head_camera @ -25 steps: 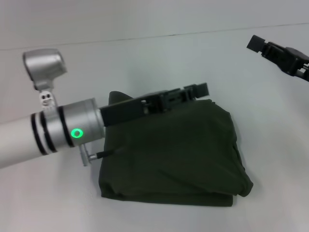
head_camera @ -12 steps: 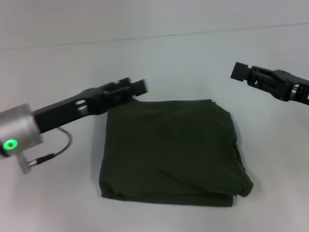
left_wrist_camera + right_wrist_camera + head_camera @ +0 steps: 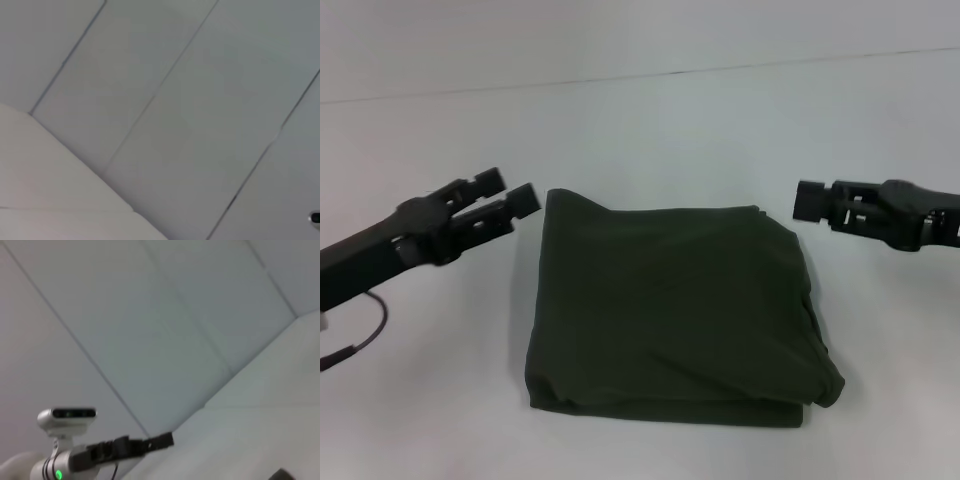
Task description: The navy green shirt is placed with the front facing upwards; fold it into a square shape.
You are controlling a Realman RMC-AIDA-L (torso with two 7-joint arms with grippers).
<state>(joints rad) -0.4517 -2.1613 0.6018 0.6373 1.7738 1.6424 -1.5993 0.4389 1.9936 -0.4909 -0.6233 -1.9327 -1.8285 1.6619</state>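
Where left end effector (image 3: 512, 195) was over navy green shirt (image 3: 675, 310), now beside it, parted, empty; right end effector (image 3: 807, 200) unclear.

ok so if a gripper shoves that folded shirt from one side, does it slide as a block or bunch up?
Probably bunches. The navy green shirt is soft stacked cloth with loose, rounded edges, so layers would likely shear and ripple. Lifted by one edge, it would likely droop and unfold. The left gripper and right gripper are both clear of it.
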